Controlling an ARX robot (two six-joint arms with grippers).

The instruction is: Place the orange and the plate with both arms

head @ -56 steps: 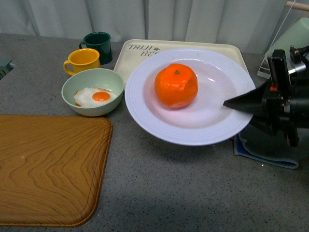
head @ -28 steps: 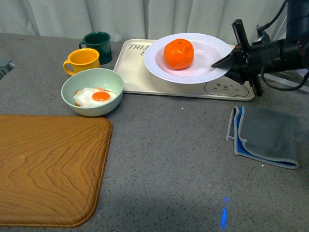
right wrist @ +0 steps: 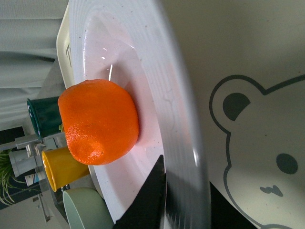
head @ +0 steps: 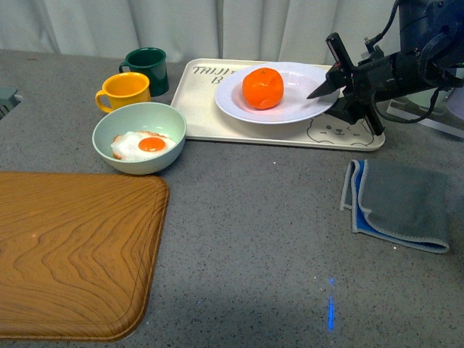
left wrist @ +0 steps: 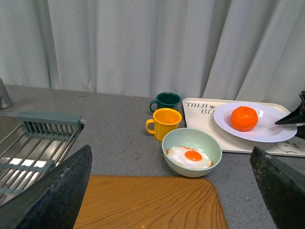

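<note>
On the counter (head: 254,217), the cream bear tray (head: 199,109) is seen at the far side, toward 12 to 1 o'clock in the front view. The plate (head: 304,90) is held low over this tray, roughly level; whether its base already touches the tray cannot be told. The orange (head: 262,88) is carried inside the plate, a little toward 9 o'clock from its centre.

The plate's rim is clamped at its 3 o'clock edge by the right claw (head: 326,94), one finger above and one beneath. Release is therefore judged to belong to the right arm, by far the nearer. The left claw (left wrist: 170,157) is spread wide and empty, well apart toward 8 o'clock.

Compared with half a second ago, the plate has been lowered and shifted slightly toward 9 o'clock; a second ago it was held near the camera.
</note>
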